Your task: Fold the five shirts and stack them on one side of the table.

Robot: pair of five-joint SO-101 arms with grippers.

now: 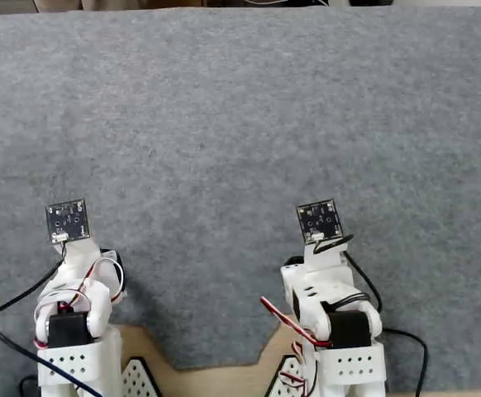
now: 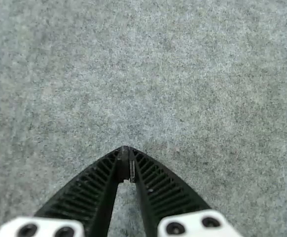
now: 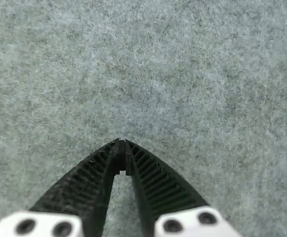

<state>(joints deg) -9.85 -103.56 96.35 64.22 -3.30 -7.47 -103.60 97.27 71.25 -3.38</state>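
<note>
My left gripper is shut, its black ribbed fingers meeting at the tips with nothing between them, just above bare grey felt. My right gripper is shut the same way, over the same felt. From the high view both arms sit folded back at the table's near edge, one at the near left and one at the near right, each with its small wrist camera board facing up.
Grey felt covers the whole table. A wooden base plate lies between the two arm bases at the near edge. Cables trail from the arm at the near left.
</note>
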